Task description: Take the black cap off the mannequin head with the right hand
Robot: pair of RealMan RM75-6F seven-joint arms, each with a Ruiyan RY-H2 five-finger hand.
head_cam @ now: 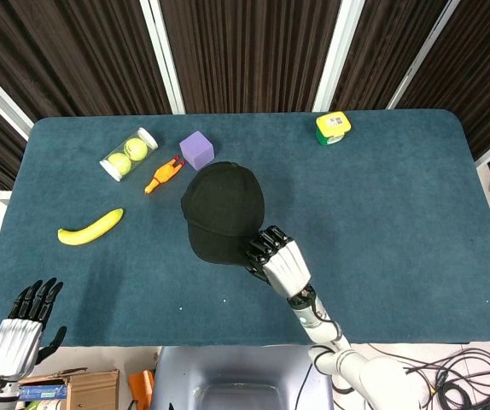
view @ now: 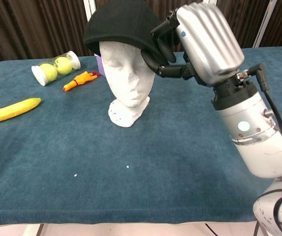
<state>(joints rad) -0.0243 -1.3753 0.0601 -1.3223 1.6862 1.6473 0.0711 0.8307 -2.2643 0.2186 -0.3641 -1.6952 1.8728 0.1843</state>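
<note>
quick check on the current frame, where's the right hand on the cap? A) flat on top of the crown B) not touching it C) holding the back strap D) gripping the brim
D: in the chest view the right hand grips the brim of the black cap between fingers above and thumb below, tilting it up off the face of the mannequin head.

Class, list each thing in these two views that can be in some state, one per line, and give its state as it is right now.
black cap: lifted at the brim, back part on the head
mannequin head: upright, face uncovered
right hand: gripping the cap's brim
left hand: holding nothing, fingers apart, off the table edge
tennis ball tube: lying on its side
banana: unpeeled, lying flat
</note>
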